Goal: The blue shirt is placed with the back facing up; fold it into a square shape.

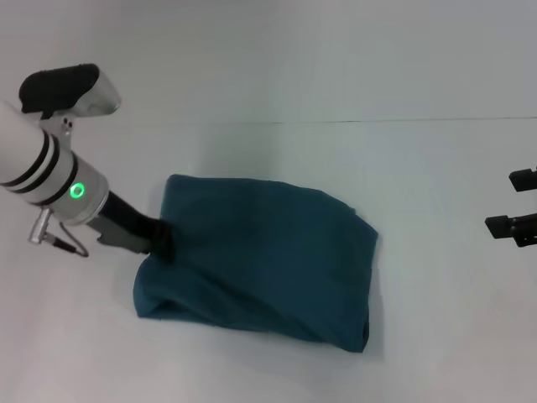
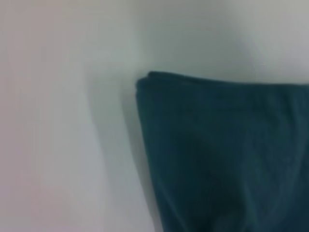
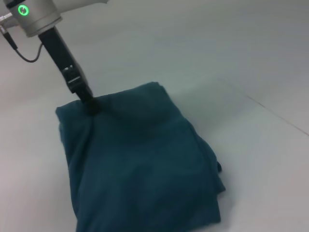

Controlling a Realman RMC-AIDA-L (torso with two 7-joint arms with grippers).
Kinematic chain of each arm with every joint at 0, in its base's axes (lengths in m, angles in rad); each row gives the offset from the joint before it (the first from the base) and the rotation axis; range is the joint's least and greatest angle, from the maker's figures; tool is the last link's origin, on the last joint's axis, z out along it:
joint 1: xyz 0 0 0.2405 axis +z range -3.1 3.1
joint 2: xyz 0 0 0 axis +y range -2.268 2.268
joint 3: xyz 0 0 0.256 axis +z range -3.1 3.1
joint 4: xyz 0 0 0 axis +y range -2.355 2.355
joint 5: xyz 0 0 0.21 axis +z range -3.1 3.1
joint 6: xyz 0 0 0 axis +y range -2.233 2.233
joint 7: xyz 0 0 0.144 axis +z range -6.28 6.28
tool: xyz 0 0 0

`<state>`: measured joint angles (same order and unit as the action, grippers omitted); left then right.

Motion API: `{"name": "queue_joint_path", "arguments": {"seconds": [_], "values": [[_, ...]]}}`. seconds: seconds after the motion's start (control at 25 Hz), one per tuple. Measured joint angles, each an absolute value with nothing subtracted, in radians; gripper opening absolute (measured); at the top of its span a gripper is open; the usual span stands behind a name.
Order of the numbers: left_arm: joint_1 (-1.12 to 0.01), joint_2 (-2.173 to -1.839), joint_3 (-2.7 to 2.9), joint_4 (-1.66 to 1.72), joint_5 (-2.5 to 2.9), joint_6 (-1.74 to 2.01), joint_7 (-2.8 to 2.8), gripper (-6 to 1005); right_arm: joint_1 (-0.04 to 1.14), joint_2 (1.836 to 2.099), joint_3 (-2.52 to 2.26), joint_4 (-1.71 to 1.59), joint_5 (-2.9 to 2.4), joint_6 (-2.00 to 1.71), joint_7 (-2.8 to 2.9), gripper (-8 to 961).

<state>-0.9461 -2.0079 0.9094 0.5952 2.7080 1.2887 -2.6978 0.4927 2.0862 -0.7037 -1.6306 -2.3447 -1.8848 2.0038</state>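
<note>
The blue shirt [image 1: 268,252] lies on the white table as a folded, roughly rectangular bundle with rounded, slightly puffy edges. My left gripper [image 1: 161,242] reaches in from the left and sits at the middle of the shirt's left edge, shut on the fabric, which puckers there. The right wrist view shows the same narrow dark tip of the left gripper [image 3: 90,105] dug into the edge of the shirt [image 3: 140,164]. One folded corner of the shirt [image 2: 222,154] fills the left wrist view. My right gripper [image 1: 513,201] hangs open at the far right, well away from the shirt.
The white table [image 1: 277,151] surrounds the shirt on all sides. A thin dark seam [image 1: 436,120] runs across the table behind the shirt. The left arm's white forearm with a green light [image 1: 77,191] stands over the table's left side.
</note>
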Motion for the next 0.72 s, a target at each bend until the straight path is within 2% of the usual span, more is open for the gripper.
{"name": "queue_joint_path", "arguments": {"seconds": [0.52,0.72], "values": [[-0.908,-2.017,0.824,0.670,2.701,1.435,-2.746,86,0.504,2.086,-0.710,-1.631,-2.347,-1.875,2.003,840],[-0.875,-2.034,0.817,0.717,2.689,1.468,-2.687,97,0.497,2.086,-0.711,-1.630,-2.346,-1.875,2.003,840]]}}
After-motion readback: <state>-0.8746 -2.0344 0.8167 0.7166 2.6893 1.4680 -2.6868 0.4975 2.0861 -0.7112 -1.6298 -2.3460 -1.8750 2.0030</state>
